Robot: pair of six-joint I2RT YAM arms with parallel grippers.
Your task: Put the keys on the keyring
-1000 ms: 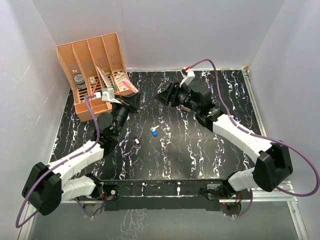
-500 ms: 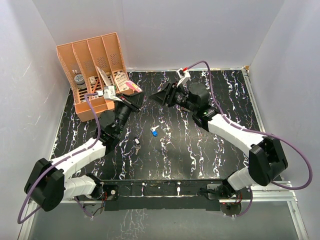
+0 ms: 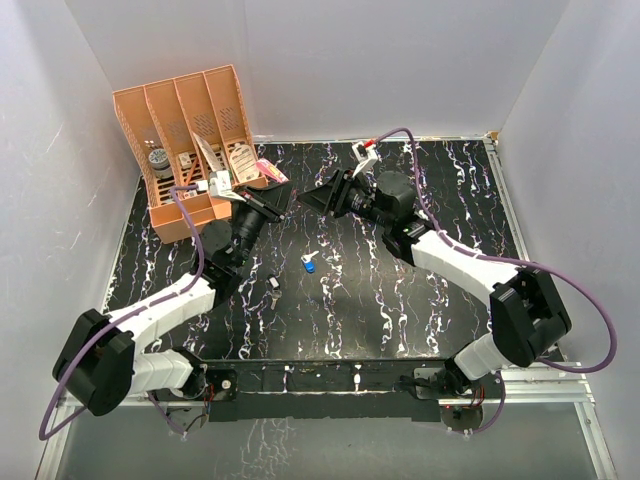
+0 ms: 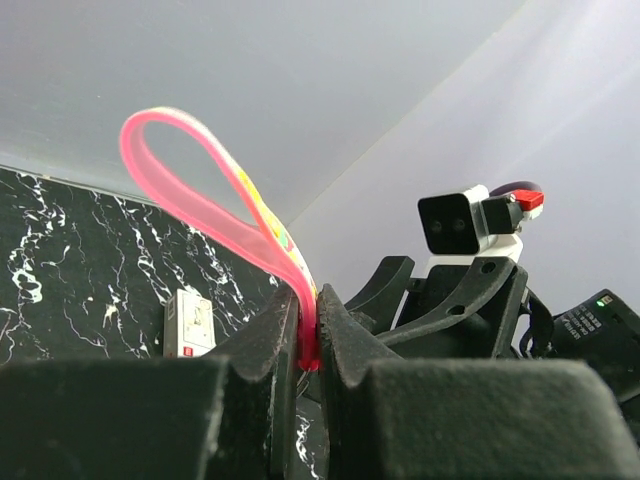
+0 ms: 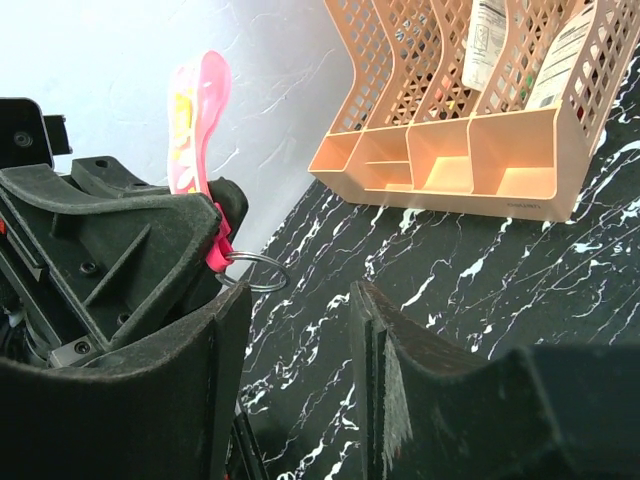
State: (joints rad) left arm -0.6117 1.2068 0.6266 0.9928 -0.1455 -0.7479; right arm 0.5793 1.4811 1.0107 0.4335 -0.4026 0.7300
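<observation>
Keyring is held up above the table, its pink strap clamped between the fingers of the left pincer, the loop standing upward and the thin silver ring poking out toward the right arm. The right pincer is partly open and grips nothing, its fingertips close to the ring but apart from it. The blue-headed key and the dark-headed key lie near each other on the table, closer to the arm bases than both pincers, and an orange file rack stands at the far left corner
</observation>
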